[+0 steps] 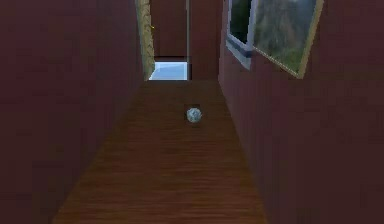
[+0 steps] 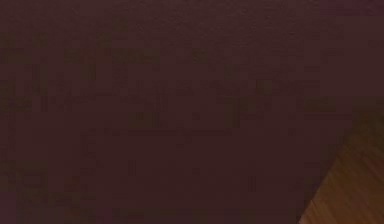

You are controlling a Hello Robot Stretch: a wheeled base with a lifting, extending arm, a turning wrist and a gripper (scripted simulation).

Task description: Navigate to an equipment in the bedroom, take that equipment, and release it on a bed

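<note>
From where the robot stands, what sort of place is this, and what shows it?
Probably a narrow hallway: dark red walls close on both sides, a wooden floor running straight ahead, and a bright opening at its far end.

Small pale grey ball (image 1: 194, 115) resting on wooden floor (image 1: 160, 175)

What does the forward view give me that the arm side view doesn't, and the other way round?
Forward view: a small pale round thing on the floor down the corridor, a framed picture on the wall at its right, and a bright opening at the far end. Arm side view: a close, bare stretch of dark red wall. Both: dark red walls and wood floor, which appears in the arm side view's lower right corner.
</note>
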